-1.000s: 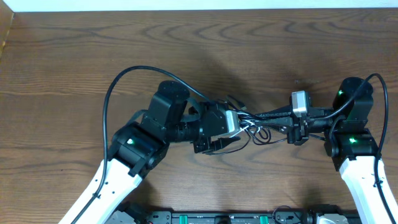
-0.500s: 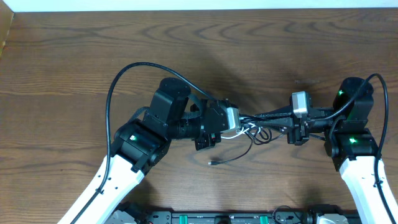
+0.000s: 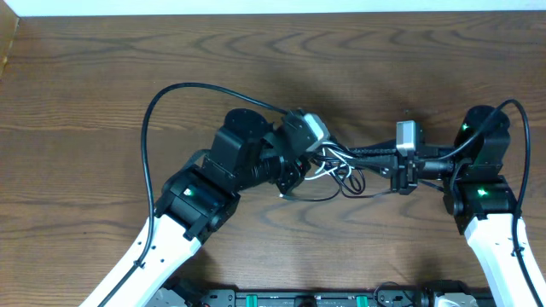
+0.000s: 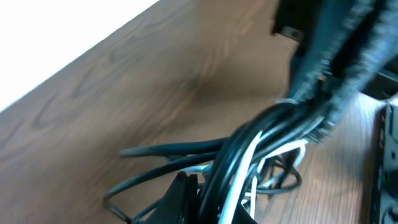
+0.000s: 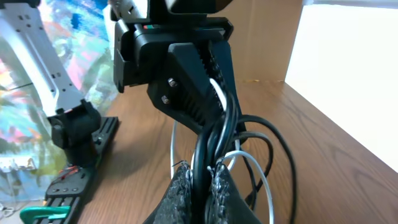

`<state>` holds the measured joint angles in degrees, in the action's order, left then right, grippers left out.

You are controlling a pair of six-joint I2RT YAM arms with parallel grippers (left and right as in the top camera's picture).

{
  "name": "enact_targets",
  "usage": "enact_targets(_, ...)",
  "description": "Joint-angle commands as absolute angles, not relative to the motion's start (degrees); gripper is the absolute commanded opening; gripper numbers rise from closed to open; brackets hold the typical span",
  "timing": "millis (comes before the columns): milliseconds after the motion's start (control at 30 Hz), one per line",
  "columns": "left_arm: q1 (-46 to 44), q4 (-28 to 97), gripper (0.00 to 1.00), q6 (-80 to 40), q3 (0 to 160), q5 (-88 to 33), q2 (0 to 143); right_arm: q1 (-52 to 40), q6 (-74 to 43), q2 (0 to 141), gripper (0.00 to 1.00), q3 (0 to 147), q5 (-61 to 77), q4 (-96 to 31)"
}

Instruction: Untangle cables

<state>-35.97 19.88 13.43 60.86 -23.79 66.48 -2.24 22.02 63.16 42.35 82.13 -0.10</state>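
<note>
The cables [image 3: 343, 174], several thin black cords and a white one, hang in a tangled bundle between my two grippers above the table's middle. In the left wrist view the cables [image 4: 261, 140] run from my left gripper [image 4: 214, 196], which is shut on them, up to the right gripper's rough dark fingers [image 4: 339, 78]. From overhead, the left gripper [image 3: 316, 162] grips the bundle's left end. My right gripper [image 3: 357, 156] points left and holds the right end. In the right wrist view the right gripper [image 5: 201, 165] pinches black cables [image 5: 205, 146]. White loops [image 5: 261, 180] spill out beside it.
Brown wooden table [image 3: 102, 77] all round, with a white wall strip along the far edge. Each arm's thick black cable [image 3: 162, 107] arcs over the table. A black rail with green clamps [image 3: 299, 300] runs along the near edge.
My left gripper has gone from open to shut on the bundle and swung toward the far side. The loose black loop was drawn up under the bundle. The right gripper stayed shut and barely moved.
</note>
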Motion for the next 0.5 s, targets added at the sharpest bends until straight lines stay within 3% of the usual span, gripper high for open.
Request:
enact_targets(0, -34.0, 19.8, 0.08, 4.6, 62.5, -9.3, 66.6, -2.1, 22.8, 62.9, 0.01, 43.3, 85.6, 0.1)
enact_targets(467, -33.6, 24.4, 0.08, -4.2, 62.5, 2.8, 66.6, -0.9, 19.4, 62.8, 0.01, 43.3, 85.6, 2.4)
